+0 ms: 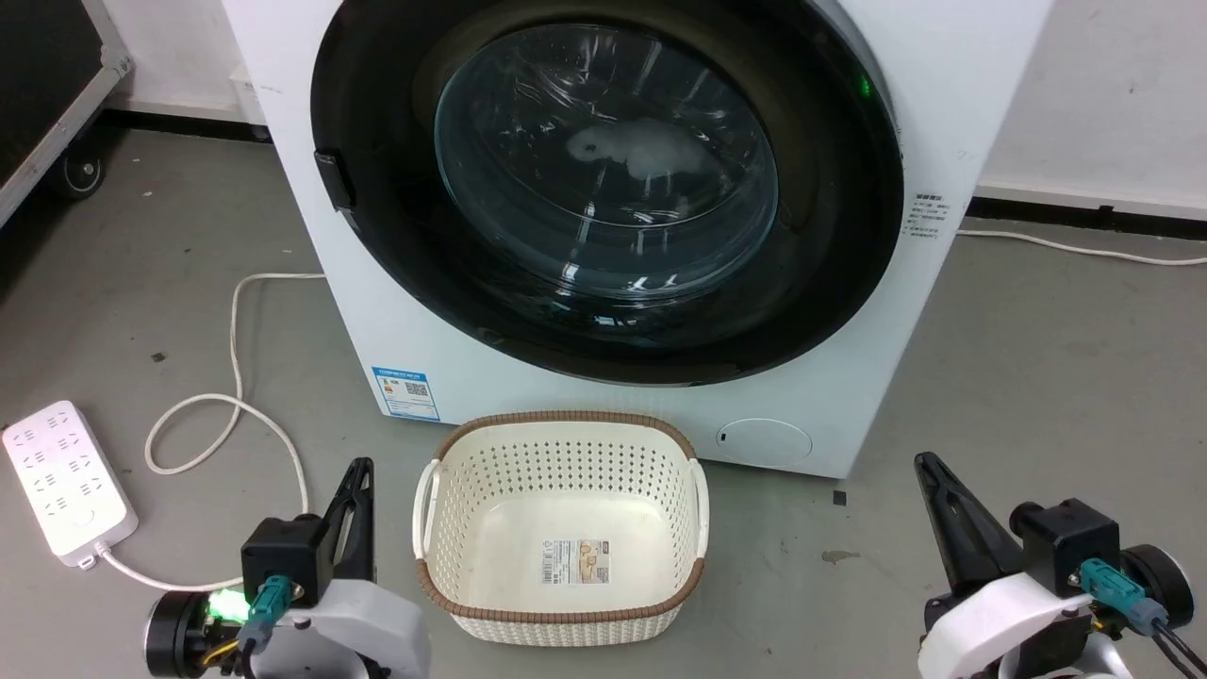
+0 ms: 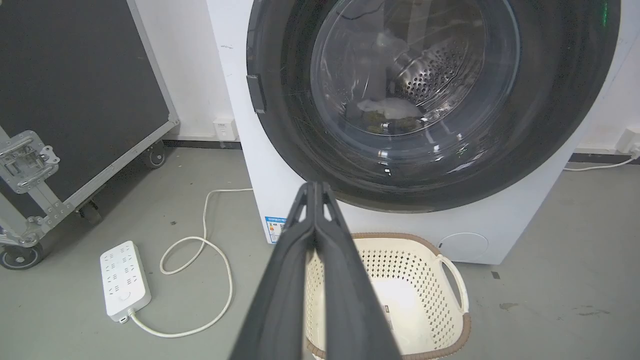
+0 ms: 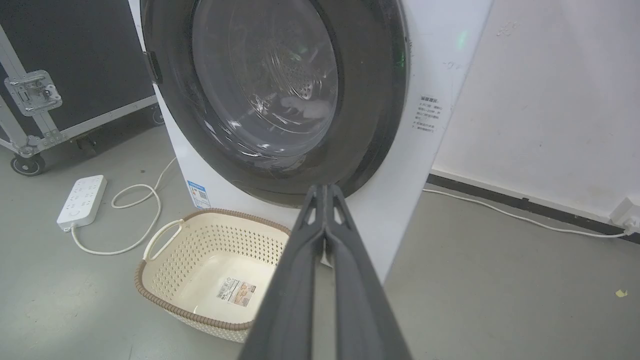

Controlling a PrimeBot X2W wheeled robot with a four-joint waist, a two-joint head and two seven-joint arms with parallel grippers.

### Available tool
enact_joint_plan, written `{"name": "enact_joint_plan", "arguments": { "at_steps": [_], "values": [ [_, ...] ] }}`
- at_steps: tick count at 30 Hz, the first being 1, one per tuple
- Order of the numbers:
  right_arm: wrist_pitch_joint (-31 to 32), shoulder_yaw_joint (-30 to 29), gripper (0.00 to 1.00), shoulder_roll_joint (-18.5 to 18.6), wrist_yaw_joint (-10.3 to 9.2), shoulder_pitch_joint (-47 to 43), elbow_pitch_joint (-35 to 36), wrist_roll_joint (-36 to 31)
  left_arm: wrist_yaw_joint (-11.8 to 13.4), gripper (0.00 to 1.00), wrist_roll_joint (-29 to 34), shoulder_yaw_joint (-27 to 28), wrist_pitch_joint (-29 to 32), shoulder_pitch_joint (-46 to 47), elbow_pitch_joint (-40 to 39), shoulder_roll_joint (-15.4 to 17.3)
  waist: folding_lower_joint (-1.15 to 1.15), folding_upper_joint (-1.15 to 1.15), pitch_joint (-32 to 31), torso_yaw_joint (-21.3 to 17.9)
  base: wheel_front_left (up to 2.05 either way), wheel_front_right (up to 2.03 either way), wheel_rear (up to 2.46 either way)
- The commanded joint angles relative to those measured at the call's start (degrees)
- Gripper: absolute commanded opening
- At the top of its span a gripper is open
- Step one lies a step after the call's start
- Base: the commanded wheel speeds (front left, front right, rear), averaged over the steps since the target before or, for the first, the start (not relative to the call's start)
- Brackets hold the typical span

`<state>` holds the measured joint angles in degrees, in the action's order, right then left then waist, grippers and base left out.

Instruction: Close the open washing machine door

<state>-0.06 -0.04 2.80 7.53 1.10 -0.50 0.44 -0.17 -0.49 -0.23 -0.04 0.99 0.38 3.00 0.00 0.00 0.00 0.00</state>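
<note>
The washing machine door (image 1: 603,179) is a large round glossy black ring with a bulging clear glass window. It lies flat against the white machine front, with no gap visible around its rim. Through the glass (image 2: 430,100) I see the steel drum and some pale laundry. A small black handle (image 1: 335,179) sits on the door's left edge. My left gripper (image 1: 361,469) is low at the left, shut and holding nothing, well short of the door (image 3: 270,95). My right gripper (image 1: 924,462) is low at the right, also shut and holding nothing. In each wrist view the fingers (image 2: 315,200) (image 3: 325,200) are pressed together.
A cream perforated laundry basket (image 1: 566,420) stands on the grey floor right before the machine, between my grippers. A white power strip (image 1: 66,481) and its looped cable (image 1: 236,396) lie at the left. A black wheeled flight case (image 2: 75,75) stands further left.
</note>
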Motion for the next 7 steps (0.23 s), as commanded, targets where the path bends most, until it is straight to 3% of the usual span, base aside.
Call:
{"name": "enact_joint_plan", "arguments": {
  "at_steps": [1,7],
  "values": [
    [0.1,0.0,0.0,0.1,-0.04,-1.1,0.5,-0.4,0.2,0.0,0.5,0.2,0.0,-1.0,-0.4,-0.1,0.0,0.0,0.0,0.0,0.0,0.0,0.0],
    [0.1,0.0,0.0,0.1,-0.04,-1.1,0.5,-0.4,0.2,0.0,0.5,0.2,0.0,-1.0,-0.4,-0.1,0.0,0.0,0.0,0.0,0.0,0.0,0.0]
  ]
}}
